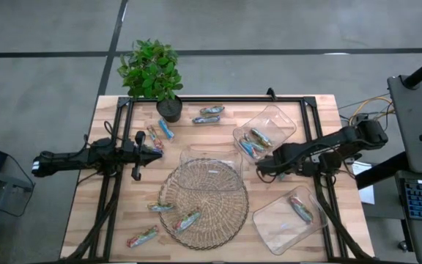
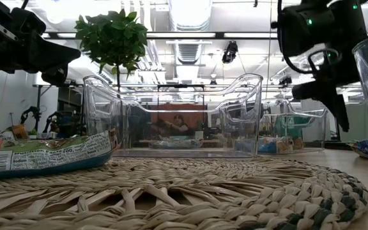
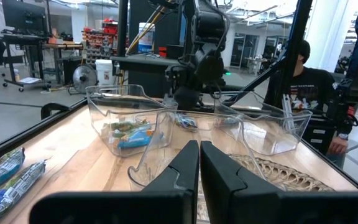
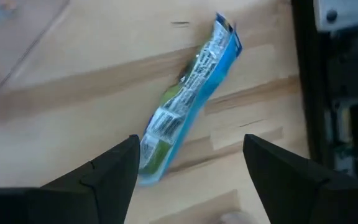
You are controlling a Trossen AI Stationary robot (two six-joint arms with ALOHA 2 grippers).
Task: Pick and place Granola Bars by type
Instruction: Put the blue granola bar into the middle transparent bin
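Right wrist view: right gripper [image 4: 188,165] over wooden surface [image 4: 73,93], fingers apart, nothing held, blue granola bar [image 4: 185,106] lying flat between them. High view: left gripper [image 1: 146,152] parked left of wicker mat [image 1: 204,202], fingers together. More bars in tray [image 1: 288,121], on mat, scattered on surface.

Glossy-wrapped Granola Bars [image 4: 185,106], clear plastic trays [image 1: 266,132], matt wooden table [image 1: 328,121]
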